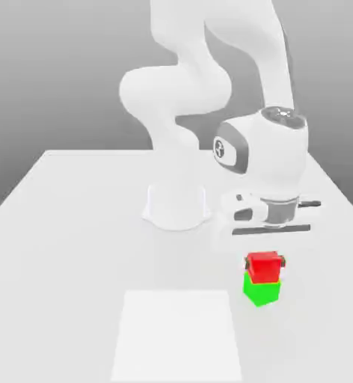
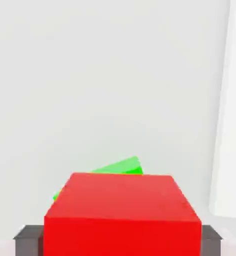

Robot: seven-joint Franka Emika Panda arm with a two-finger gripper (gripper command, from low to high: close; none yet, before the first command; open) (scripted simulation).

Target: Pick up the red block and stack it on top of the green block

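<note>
So the red block [image 1: 263,266] is sitting right on top of the green block [image 1: 261,291], over on the exterior view's right side of the white table [image 1: 67,224], toward the near half. The stack isn't perfectly lined up: the red one is twisted a bit relative to the green one, and from the hand view you can see a corner of the green block [image 2: 121,166] poking out past the far edge of the red block [image 2: 122,212].

The gripper [image 1: 264,261] is straight above the stack, pointing down, with its dark fingertips [image 1: 283,261] flanking the red block at about its upper half. In the hand view the grey fingers [image 2: 29,241] sit on either side of the cube, close to its faces. I honestly can't tell whether the claw is pinching the block or spread just clear of it.

There's also a lighter white square patch [image 1: 178,335] on the table, near the front edge and to the left of the stack. The robot's base [image 1: 176,206] stands farther back.
</note>
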